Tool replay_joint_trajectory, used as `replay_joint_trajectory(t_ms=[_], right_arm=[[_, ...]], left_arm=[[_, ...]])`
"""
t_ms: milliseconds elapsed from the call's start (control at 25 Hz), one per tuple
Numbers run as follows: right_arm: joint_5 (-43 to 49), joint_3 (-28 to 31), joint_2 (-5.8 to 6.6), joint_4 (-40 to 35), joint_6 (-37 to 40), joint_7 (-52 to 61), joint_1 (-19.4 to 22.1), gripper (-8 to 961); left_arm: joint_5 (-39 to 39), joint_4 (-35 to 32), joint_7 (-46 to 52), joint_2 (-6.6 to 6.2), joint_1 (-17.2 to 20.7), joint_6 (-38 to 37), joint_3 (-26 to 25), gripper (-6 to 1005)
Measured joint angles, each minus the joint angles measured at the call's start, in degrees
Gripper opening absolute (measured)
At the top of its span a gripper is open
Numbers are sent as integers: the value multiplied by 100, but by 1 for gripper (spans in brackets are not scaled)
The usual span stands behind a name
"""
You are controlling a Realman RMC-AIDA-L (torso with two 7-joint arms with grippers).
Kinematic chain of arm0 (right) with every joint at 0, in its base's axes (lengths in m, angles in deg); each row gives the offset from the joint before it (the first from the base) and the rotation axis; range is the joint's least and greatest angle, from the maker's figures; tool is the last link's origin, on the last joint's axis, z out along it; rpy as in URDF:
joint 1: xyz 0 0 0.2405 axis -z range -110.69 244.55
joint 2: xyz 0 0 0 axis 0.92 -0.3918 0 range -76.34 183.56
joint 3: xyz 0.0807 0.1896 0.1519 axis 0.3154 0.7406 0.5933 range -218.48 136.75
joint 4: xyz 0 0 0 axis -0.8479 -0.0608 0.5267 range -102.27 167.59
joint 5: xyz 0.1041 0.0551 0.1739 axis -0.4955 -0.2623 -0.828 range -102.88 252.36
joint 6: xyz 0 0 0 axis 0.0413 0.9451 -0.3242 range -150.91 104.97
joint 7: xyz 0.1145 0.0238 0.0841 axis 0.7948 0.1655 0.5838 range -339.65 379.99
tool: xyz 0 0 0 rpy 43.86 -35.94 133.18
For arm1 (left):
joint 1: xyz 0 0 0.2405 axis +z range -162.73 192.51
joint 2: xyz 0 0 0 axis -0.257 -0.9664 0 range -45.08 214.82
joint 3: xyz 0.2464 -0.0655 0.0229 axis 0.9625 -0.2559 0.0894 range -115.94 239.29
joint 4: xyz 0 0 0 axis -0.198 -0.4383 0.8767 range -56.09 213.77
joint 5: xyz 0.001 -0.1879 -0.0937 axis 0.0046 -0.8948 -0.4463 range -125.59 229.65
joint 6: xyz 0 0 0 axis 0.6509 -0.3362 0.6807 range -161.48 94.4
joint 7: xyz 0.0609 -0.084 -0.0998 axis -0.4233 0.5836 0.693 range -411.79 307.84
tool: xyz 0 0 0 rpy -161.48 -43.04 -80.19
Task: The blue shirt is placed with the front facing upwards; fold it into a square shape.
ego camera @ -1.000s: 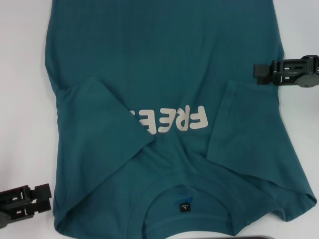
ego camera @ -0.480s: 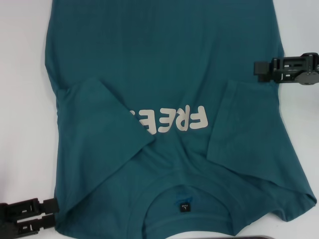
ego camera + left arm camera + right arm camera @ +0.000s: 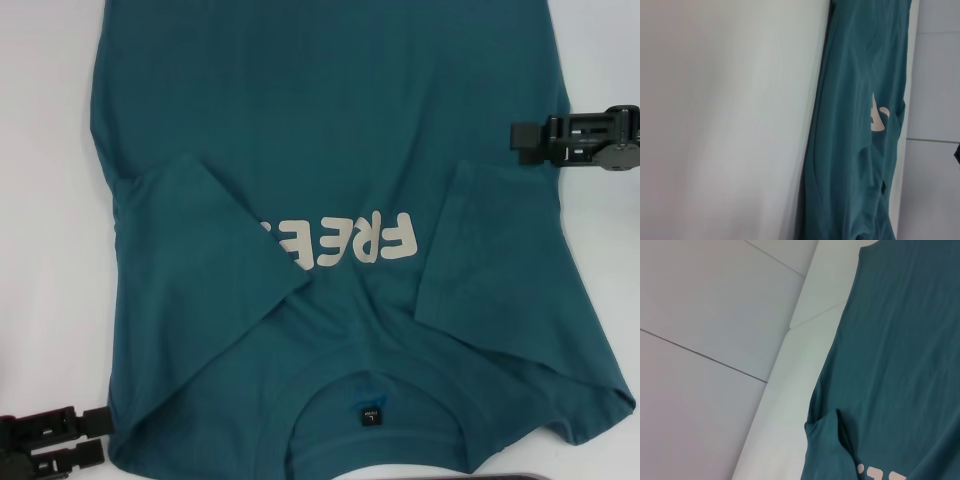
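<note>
The blue shirt (image 3: 330, 120) lies flat on the white table, collar toward me, with its off-white print (image 3: 345, 240) and small black neck label (image 3: 369, 413) facing up. Both sleeves are folded inward: the left sleeve (image 3: 200, 240) covers the end of the print, and the right sleeve (image 3: 490, 270) lies beside it. My left gripper (image 3: 100, 437) is open, low over the table just beside the shirt's near left shoulder corner, holding nothing. My right gripper (image 3: 520, 137) hovers at the shirt's right side edge. The shirt also shows in the left wrist view (image 3: 855, 125) and in the right wrist view (image 3: 900, 365).
The white table (image 3: 50, 200) shows bare on both sides of the shirt. A thin dark object (image 3: 530, 476) lies at the near edge, right of the collar. The shirt's hem runs out of view at the far side.
My left gripper has moved toward me and slightly right, down to the shirt's near left corner. The right gripper and the shirt have barely moved.
</note>
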Motion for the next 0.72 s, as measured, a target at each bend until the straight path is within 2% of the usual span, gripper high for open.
replay_joint_trajectory(t_ms=[720], right_arm=[[-2, 0, 0, 0, 0, 54, -14, 651]], left_arm=[[282, -26, 20, 25, -49, 269, 17, 719]])
